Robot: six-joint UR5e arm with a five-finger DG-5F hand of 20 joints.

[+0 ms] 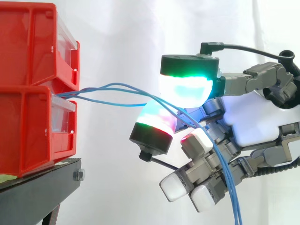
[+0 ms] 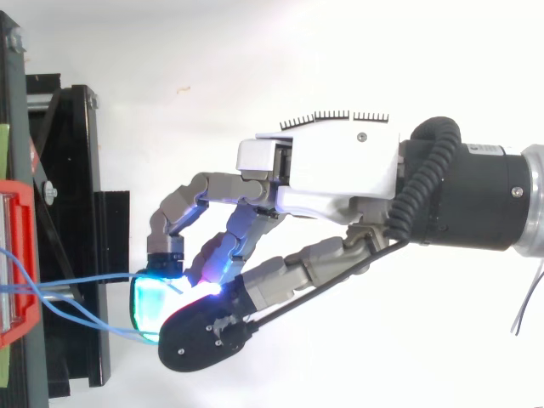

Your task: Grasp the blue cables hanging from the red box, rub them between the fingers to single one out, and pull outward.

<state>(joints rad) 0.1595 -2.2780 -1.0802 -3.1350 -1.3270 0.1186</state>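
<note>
Several thin blue cables (image 1: pixel 115 85) come out of the gap between two stacked red bins, the upper (image 1: pixel 28 42) and the lower (image 1: pixel 28 131). They run right, level with the bins' join, then drop in front of the hand to the bottom edge. My hand (image 1: pixel 253 117) reaches in from the right. A pad glowing green and cyan (image 1: pixel 187 86) presses down against a pad glowing red and cyan (image 1: pixel 154 119), with most of the cables passing in front of them. The other fingers curl below, showing white pads. In the top view the cables (image 2: pixel 85 279) span from the red bin (image 2: pixel 19 255) to the hand (image 2: pixel 340 170).
The bins sit on a black stand (image 1: pixel 42 183) at the left, whose frame (image 2: pixel 72 170) lies along the left edge in the top view. A white curtain is behind. A gap of roughly a hand's width separates the pads from the bin fronts.
</note>
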